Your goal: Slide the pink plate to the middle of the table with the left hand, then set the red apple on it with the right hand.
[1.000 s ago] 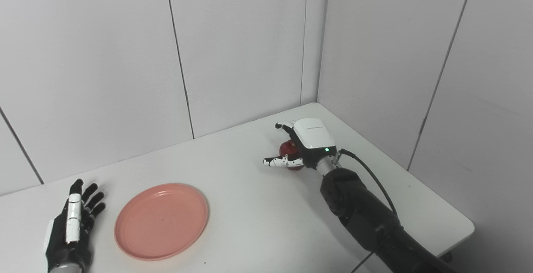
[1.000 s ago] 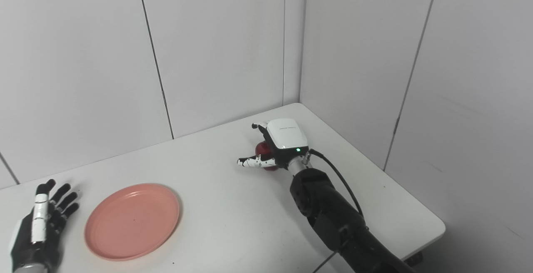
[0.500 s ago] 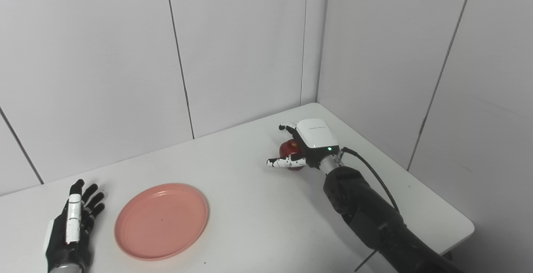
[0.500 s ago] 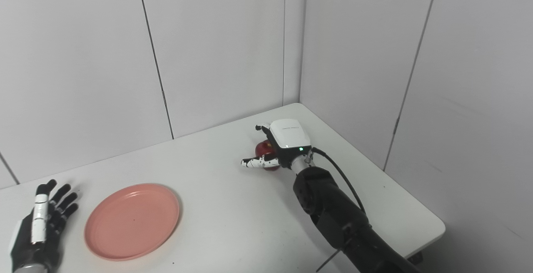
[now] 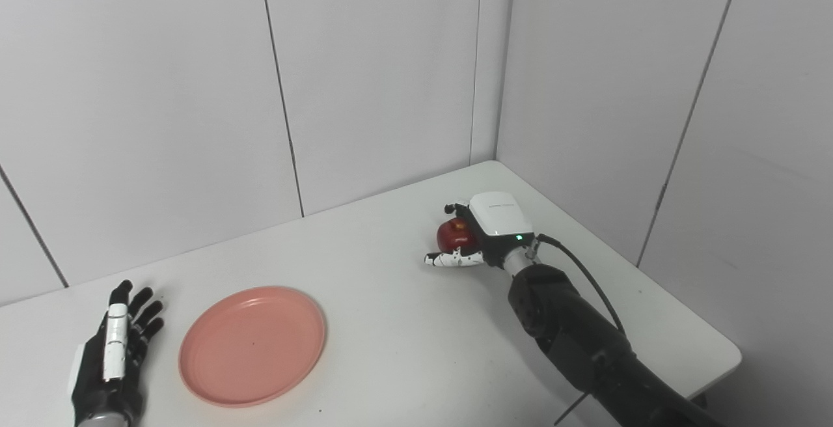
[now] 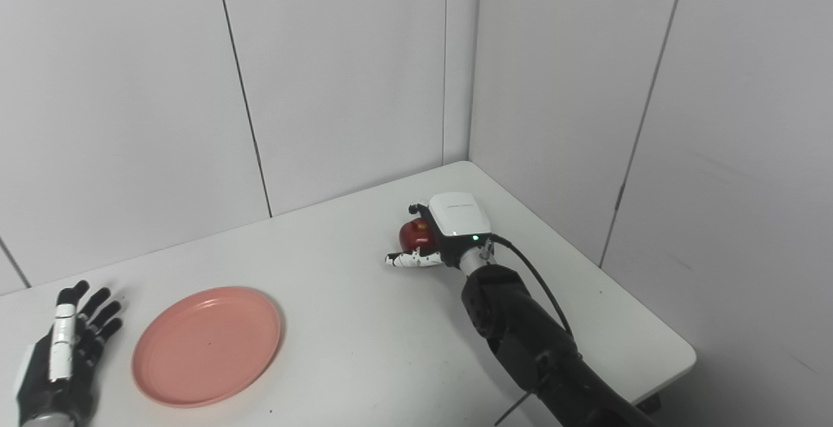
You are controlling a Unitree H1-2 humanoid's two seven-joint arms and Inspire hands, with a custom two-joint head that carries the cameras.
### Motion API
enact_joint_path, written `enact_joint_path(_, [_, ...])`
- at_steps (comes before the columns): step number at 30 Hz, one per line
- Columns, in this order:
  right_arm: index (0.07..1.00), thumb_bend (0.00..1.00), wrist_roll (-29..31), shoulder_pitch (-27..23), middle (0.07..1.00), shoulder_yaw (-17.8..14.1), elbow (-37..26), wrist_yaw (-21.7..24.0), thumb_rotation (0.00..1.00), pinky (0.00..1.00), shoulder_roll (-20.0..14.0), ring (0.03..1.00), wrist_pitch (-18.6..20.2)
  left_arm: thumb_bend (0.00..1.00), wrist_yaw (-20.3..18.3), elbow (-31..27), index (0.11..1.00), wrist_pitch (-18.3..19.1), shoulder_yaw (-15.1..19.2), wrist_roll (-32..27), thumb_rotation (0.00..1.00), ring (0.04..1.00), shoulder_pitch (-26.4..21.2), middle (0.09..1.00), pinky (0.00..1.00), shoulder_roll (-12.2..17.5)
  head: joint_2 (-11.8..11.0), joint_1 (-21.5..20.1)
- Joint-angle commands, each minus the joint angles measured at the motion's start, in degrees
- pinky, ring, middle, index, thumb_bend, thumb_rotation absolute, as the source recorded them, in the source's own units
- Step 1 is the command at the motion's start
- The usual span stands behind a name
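The white table (image 5: 390,323) fills the lower part of both head views, its far edge running against one wall panel and its right edge against another, with the two meeting at the far right corner; the near right corner of the tabletop juts out over open floor. The pink plate (image 5: 252,345) lies flat on the left half of the table, closer to the near edge than to the far wall, with bare tabletop all around it. Just left of the plate, not touching it, the left hand (image 5: 114,358) rests on its side, palm toward the plate, with its fingers (image 5: 140,313) spread wide and pointing away toward the far wall, holding nothing. A broad stretch of bare white surface separates the plate from the red apple (image 6: 414,235), which is on the right half of the table, closer to the far right corner than to the middle and well in from both edges there. The right hand (image 6: 442,235) covers the apple from its right side, its white back facing up, fingers curled over the top and far side of the fruit and the thumb (image 5: 452,259) stretched along the table at the apple's near side; whether the grasp is firm cannot be told
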Motion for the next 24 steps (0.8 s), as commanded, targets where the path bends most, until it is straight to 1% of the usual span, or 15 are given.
enact_joint_path(1, [0.723,0.84,0.36,-1.90,0.676,-0.45,-0.96,-1.83,0.72,0.44,-1.00,0.575,0.93,0.67,0.08,1.37,0.930,3.90,-0.34,0.18,0.89,0.875,1.40,0.903,0.89,0.21,0.16,0.08])
enact_joint_path(3, [0.716,0.84,0.53,-1.79,0.665,-0.49,-0.88,-1.63,0.73,0.42,-0.94,0.553,1.14,0.67,0.15,1.02,0.925,4.14,-0.39,0.22,0.88,0.871,1.50,0.899,0.88,0.18,0.20,0.08])
enact_joint_path(5, [0.710,0.84,0.71,-1.72,0.666,-0.52,-0.80,-1.53,0.72,0.42,-0.94,0.549,1.20,0.67,0.10,0.85,0.926,4.28,-0.42,0.17,0.88,0.873,1.54,0.900,0.88,0.20,0.24,0.10])
enact_joint_path(8, [0.686,0.82,0.92,-1.72,0.638,-0.43,-0.13,-1.56,0.71,0.39,-0.98,0.509,1.10,0.67,0.04,0.48,0.926,4.43,-0.55,0.23,0.88,0.871,1.65,0.899,0.88,0.25,0.38,0.10])
enact_joint_path(15, [0.648,0.80,1.62,-1.72,0.602,-0.10,0.55,-2.17,0.69,0.39,-1.03,0.490,0.63,0.68,-0.17,-0.35,0.924,5.48,-0.35,-0.25,0.88,0.885,1.79,0.906,0.90,0.12,0.43,0.13])
enact_joint_path(19, [0.626,0.78,2.32,-1.77,0.586,-0.23,1.20,-3.88,0.67,0.39,-0.91,0.480,-0.38,0.67,-0.03,-0.05,0.914,5.39,-0.35,-0.07,0.88,0.883,1.61,0.905,0.90,0.12,0.46,0.18])
enact_joint_path(24, [0.589,0.72,2.70,-1.95,0.524,0.18,1.89,-6.74,0.62,0.35,-1.00,0.431,-1.77,0.69,-0.14,-0.27,0.911,5.47,-0.47,0.03,0.88,0.882,1.68,0.906,0.89,0.16,0.47,0.19])
